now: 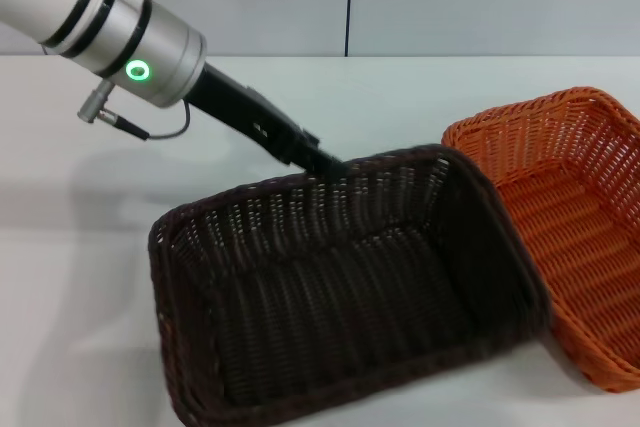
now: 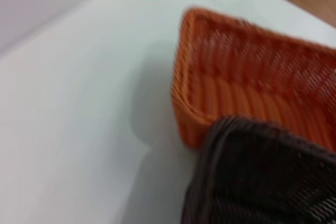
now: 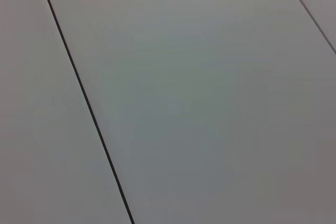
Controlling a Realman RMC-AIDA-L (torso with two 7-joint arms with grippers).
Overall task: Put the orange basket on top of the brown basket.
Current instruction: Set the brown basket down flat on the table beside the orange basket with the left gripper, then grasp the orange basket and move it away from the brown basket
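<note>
A plain white table (image 1: pixel 90 247) under a pale wall, and the left gripper (image 1: pixel 322 161) is down at the far rim of the brown basket (image 1: pixel 340 287), which looks tilted up and overlaps the near edge of the orange basket (image 1: pixel 570 237) on the right. Those fingers are clamped on the rim. The right arm is out of sight, its camera facing blank panels. The risk: it's the brown one being handled, not the orange. If it goes higher it could end up on top, the wrong order, or slip from a thin rim hold and knock the orange basket away.
</note>
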